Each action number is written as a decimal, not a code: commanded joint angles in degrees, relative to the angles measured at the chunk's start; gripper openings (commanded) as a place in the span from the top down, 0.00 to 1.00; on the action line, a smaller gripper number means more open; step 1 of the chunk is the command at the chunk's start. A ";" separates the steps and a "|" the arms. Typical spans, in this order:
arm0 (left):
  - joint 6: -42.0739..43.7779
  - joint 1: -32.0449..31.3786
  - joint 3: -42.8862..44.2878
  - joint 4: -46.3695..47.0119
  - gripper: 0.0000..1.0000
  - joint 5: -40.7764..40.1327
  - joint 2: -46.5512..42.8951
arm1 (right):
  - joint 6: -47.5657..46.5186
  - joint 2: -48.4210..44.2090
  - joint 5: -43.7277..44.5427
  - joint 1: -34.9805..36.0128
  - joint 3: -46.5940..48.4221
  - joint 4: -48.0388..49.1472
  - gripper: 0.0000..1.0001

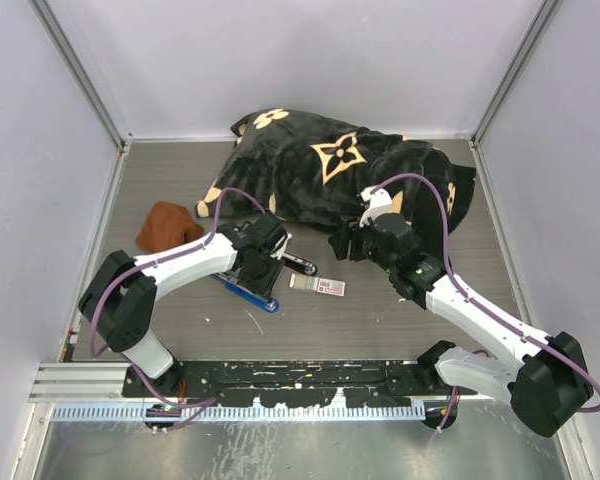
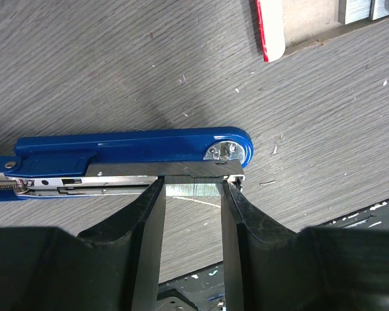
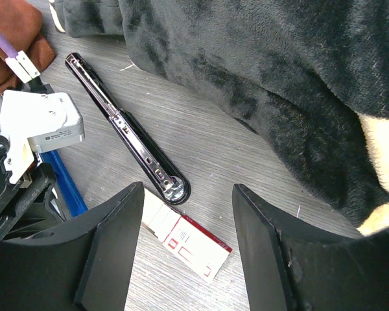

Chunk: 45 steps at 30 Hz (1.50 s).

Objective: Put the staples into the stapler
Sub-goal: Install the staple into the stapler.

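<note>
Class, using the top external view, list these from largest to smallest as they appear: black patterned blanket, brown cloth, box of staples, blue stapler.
1. black patterned blanket
2. brown cloth
3. Unranked: box of staples and blue stapler. The left arm hides much of the stapler, so its full size is unclear.

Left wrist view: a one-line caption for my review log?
Left gripper holds a staple strip at the blue stapler's metal rail.

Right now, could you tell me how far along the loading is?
Done: the blue stapler lies open and a staple strip is out of the box. In hand: the left gripper holds that strip against the magazine. Left: seating it and closing the stapler.
</note>
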 commanded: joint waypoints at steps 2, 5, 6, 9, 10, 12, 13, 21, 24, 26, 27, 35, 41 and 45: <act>-0.05 -1.52 0.79 -1.28 0.76 -2.68 1.06 | 0.27 -0.83 -0.28 -0.31 0.46 2.01 0.37; 0.01 -1.70 0.56 -1.49 0.76 -2.47 1.42 | 0.26 -0.81 -0.35 -0.31 0.46 2.04 0.38; 0.02 -1.82 0.54 -1.70 0.76 -2.33 1.55 | 0.25 -0.83 -0.31 -0.31 0.46 2.00 0.37; 0.03 -1.87 0.51 -2.07 0.76 -2.10 1.56 | 0.25 -0.92 -0.28 -0.31 0.51 2.05 0.38; 0.22 -1.83 0.60 -2.31 0.76 -1.85 1.48 | 0.25 -0.86 -0.27 -0.31 0.51 2.03 0.37; 0.39 -1.75 1.29 -3.00 0.77 -1.31 1.50 | 0.25 -0.87 -0.28 -0.32 0.46 2.04 0.38; 0.51 -1.73 1.74 -3.41 0.77 -0.94 1.57 | 0.32 -0.90 -0.33 -0.32 0.48 2.06 0.38; 2.78 -1.72 3.25 -5.85 0.77 1.42 1.77 | 0.25 -1.15 -0.28 -0.31 0.40 2.06 0.38; 3.88 -1.75 2.28 -5.67 0.77 1.50 1.79 | 0.25 -1.32 -0.20 -0.33 0.37 2.06 0.38; 4.39 -1.78 1.79 -5.73 0.77 1.54 1.77 | 0.25 -1.37 -0.19 -0.32 0.38 2.01 0.37; 4.61 -1.86 1.58 -5.84 0.77 1.64 1.67 | 0.27 -1.45 -0.19 -0.31 0.37 2.06 0.37; 5.36 -2.18 0.07 -5.58 0.72 2.11 0.92 | 0.21 -1.45 -0.12 -0.31 0.34 2.03 0.37; 4.52 -2.26 0.26 -5.46 0.58 1.64 0.42 | 0.24 -1.42 -0.08 -0.31 0.39 2.06 0.38; 4.34 -2.27 0.49 -5.60 0.51 1.22 0.01 | 0.26 -1.42 -0.15 -0.31 0.40 2.07 0.38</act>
